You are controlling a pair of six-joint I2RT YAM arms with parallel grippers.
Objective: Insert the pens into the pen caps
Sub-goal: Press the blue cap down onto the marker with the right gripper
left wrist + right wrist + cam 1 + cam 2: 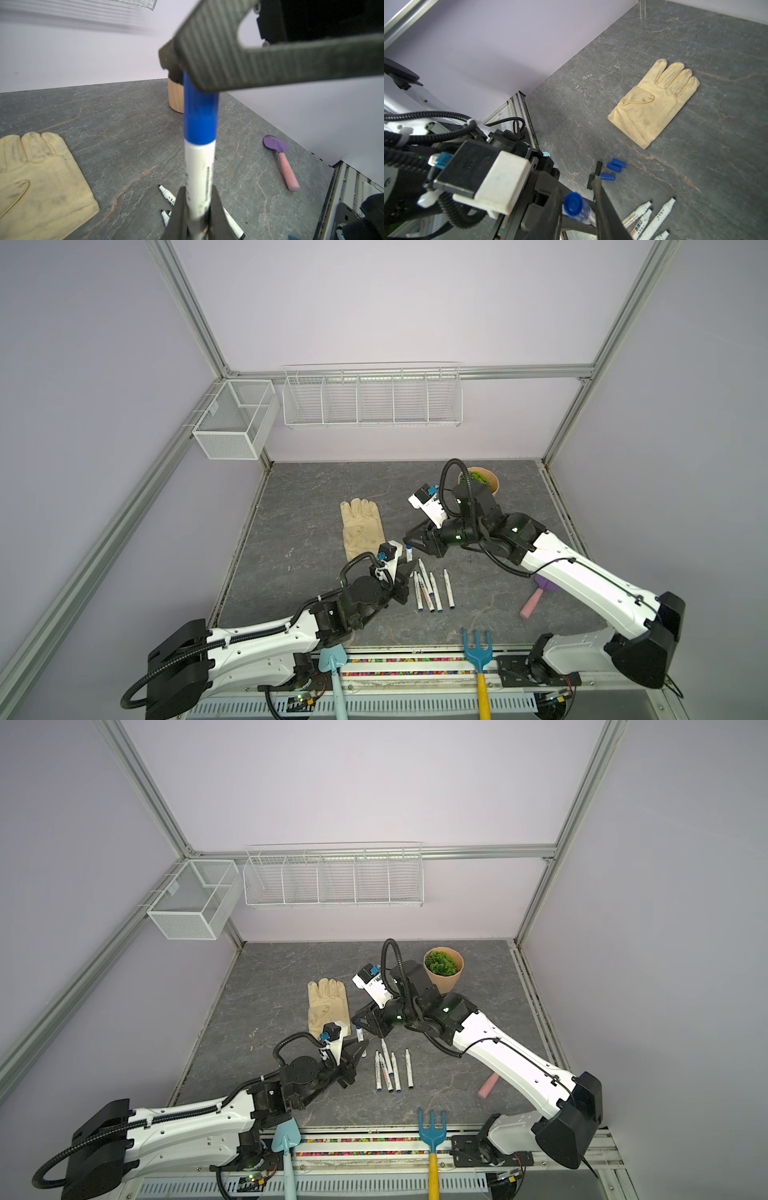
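Left wrist view: left hand [197,195] clamped on pen [199,166], raised off worktop [311,510], blue cap [200,116] over its tip; right hand [577,197] flanks cap, grip unclear. Five more pens [432,591] and loose caps [613,168] await on worktop.

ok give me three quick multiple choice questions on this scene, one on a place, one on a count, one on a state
1. Where does the glove lie? A hung on a wall B flat on the table C in a drawer
2. How many loose blue caps lie on the table in the right wrist view? A one B six C three
3. The pen in the left gripper is: A capped in blue B bare-tipped C snapped in two
Key: 1 B, it lies spread out on the tabletop. 2 C, three lie close together. 3 A, a blue cap covers its far end.
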